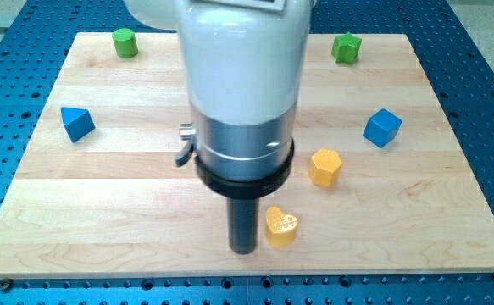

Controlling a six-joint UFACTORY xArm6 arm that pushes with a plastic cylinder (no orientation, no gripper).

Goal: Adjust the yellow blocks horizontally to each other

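Yellow blocks [304, 196] on a diagonal

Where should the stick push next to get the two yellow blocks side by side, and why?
Probably around to the view's bottom of the yellow heart, then a short push toward the view's top. My tip sits just at the heart's left, and the heart lies lower than the yellow hexagon, so raising it would level them.
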